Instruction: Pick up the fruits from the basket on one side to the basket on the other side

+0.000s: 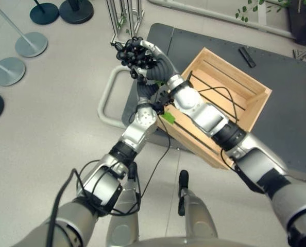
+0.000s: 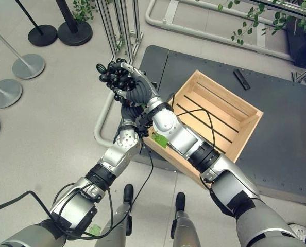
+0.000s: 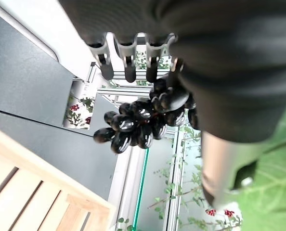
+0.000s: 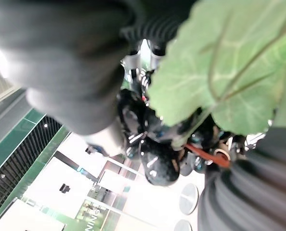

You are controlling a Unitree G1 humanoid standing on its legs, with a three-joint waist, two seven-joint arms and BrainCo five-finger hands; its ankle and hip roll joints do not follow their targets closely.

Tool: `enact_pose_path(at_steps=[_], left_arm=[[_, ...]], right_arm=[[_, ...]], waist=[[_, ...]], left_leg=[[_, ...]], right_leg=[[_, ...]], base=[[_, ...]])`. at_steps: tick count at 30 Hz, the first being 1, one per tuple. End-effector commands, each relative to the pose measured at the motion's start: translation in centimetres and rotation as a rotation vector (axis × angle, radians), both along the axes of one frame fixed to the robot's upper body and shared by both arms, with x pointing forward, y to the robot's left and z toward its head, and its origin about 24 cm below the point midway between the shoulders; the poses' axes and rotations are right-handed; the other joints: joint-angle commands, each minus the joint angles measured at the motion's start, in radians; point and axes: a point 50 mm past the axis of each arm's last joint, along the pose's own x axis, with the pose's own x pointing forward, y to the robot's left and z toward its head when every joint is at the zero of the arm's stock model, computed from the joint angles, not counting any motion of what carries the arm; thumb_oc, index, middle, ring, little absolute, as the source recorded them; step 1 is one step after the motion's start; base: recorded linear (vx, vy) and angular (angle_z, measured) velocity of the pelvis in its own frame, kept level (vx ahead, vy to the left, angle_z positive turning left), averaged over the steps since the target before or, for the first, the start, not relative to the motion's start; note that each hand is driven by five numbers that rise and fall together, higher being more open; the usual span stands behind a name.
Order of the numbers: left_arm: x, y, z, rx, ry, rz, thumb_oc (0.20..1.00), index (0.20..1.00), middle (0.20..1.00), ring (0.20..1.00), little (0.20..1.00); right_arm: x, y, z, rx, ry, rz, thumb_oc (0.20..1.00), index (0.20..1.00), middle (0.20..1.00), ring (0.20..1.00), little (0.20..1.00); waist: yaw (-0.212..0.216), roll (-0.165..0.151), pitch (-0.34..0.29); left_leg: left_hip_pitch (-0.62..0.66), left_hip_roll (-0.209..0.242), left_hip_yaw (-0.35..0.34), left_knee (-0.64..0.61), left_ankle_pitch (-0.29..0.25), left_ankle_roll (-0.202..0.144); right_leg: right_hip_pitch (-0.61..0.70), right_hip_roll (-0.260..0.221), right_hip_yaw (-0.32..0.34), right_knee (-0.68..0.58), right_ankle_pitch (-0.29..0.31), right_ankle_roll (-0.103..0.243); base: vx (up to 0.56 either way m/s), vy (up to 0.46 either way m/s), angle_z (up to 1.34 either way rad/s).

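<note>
Grapes: a dark bunch, held up beside the crate's near-left corner, above the floor.
Right hand: fingers curled round the grapes.
Left hand: raised just beneath the right hand; its grip cannot be told.
Leaf: green, hanging by the wrists.
Crate: wooden, set on a dark platform.

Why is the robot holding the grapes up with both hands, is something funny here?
A little odd: the bunch of dark purple grapes is held high, beside the empty wooden slatted crate, with the right hand and left hand crowded together. A green leaf dangles below.
</note>
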Motion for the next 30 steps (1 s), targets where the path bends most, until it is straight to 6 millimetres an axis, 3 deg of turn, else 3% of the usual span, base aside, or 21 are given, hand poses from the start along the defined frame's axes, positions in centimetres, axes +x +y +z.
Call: enact_pose_path(at_steps=[1,11,21,30], left_arm=[[-0.7,-2.2,4.0,0.011,-0.203,-0.098,1.0,1.0,1.0,1.0,1.0],[-0.7,-1.1,2.6,0.116,-0.179,-0.145,1.0,1.0,1.0,1.0,1.0],[-0.7,0.4,1.0,0.135,-0.135,-0.156,1.0,1.0,1.0,1.0,1.0],[-1.2,1.0,1.2,0.147,-0.168,-0.129,1.0,1.0,1.0,1.0,1.0]], right_arm=[[-1.2,-0.7,2.8,0.116,-0.128,0.028,0.2,0.2,0.2,0.2,0.2],[-0.3,-5.4,4.1,0.141,-0.195,-0.14,0.2,0.2,0.2,0.2,0.2],[0.2,-8.8,5.2,0.143,-0.222,-0.25,0.2,0.2,0.2,0.2,0.2],[0.3,-9.7,4.2,0.164,-0.187,-0.254,0.2,0.2,0.2,0.2,0.2]], waist=[[0.001,-0.018,-0.07],[-0.004,-0.01,-0.074],[-0.003,-0.003,-0.075],[0.0,0.002,-0.078]], left_leg=[[0.02,-0.027,0.008,0.059,-0.167,-0.001],[0.022,-0.029,0.007,0.061,-0.171,0.001],[0.023,-0.03,0.008,0.06,-0.171,0.0],[0.021,-0.031,0.005,0.057,-0.17,0.001]], right_leg=[[0.04,-0.063,0.001,0.137,-0.201,0.038],[0.041,-0.063,0.001,0.135,-0.203,0.04],[0.042,-0.064,0.002,0.137,-0.206,0.039],[0.036,-0.065,-0.001,0.141,-0.208,0.037]], base=[[0.0,0.0,0.0],[0.0,0.0,0.0],[0.0,0.0,0.0],[0.0,0.0,0.0]])
